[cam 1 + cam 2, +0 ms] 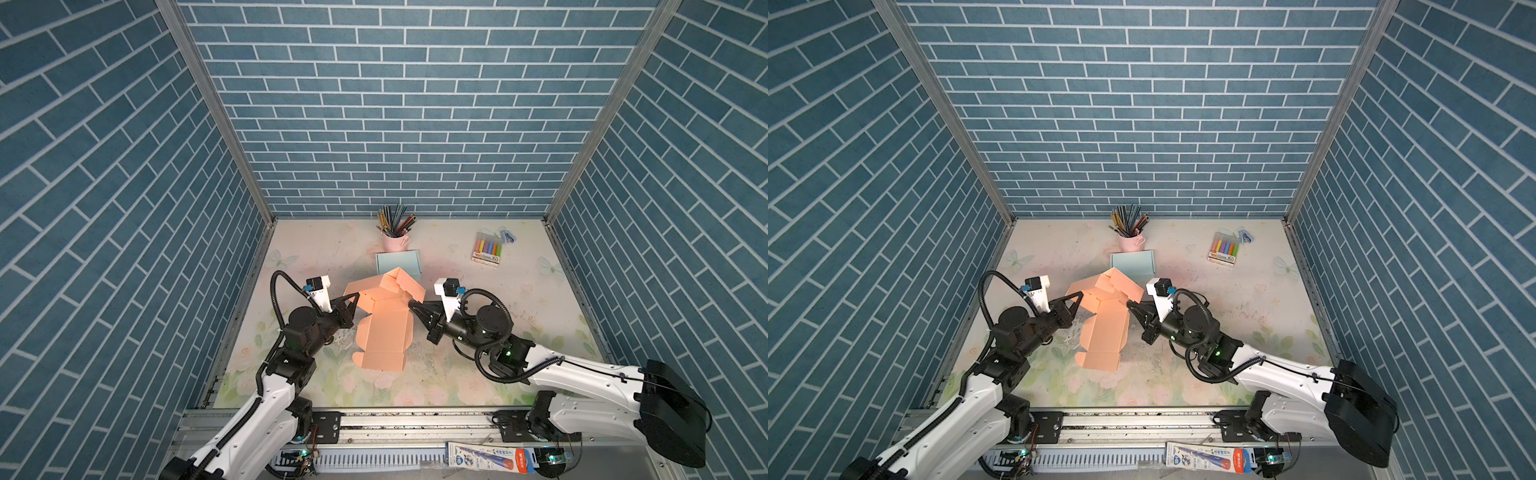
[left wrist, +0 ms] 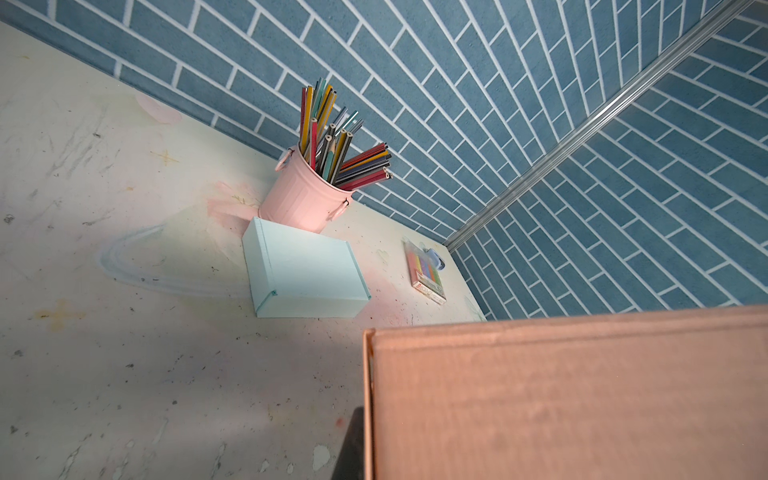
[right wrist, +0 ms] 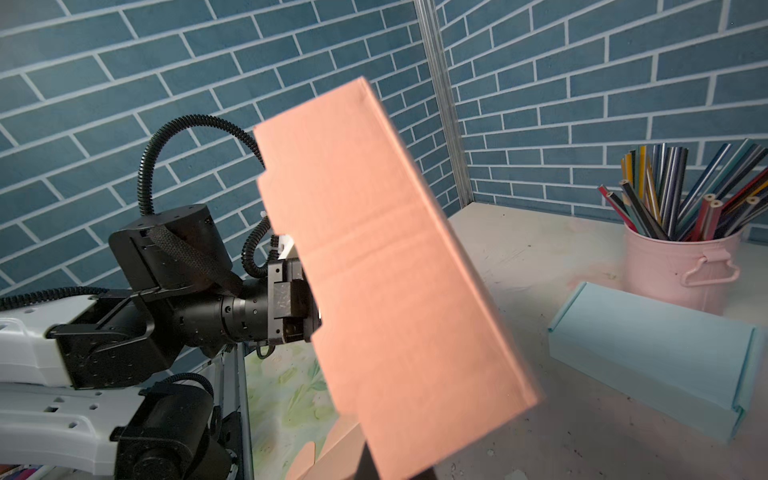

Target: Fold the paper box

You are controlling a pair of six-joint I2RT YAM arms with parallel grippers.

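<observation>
at mid-table, left end effector (image 1: 356, 296) and right end effector (image 1: 411, 306) pinch the paper box (image 1: 384, 330), whose flaps hide their fingertips.

No legible text, print on marker pack (image 1: 487, 249) and rail-side packet (image 1: 490, 457) too small to read

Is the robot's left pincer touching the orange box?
Touching. In both top views the left pincer closes its tip on the raised left wall of the orange box, with no gap. The left wrist view shows that wall right up close.
</observation>
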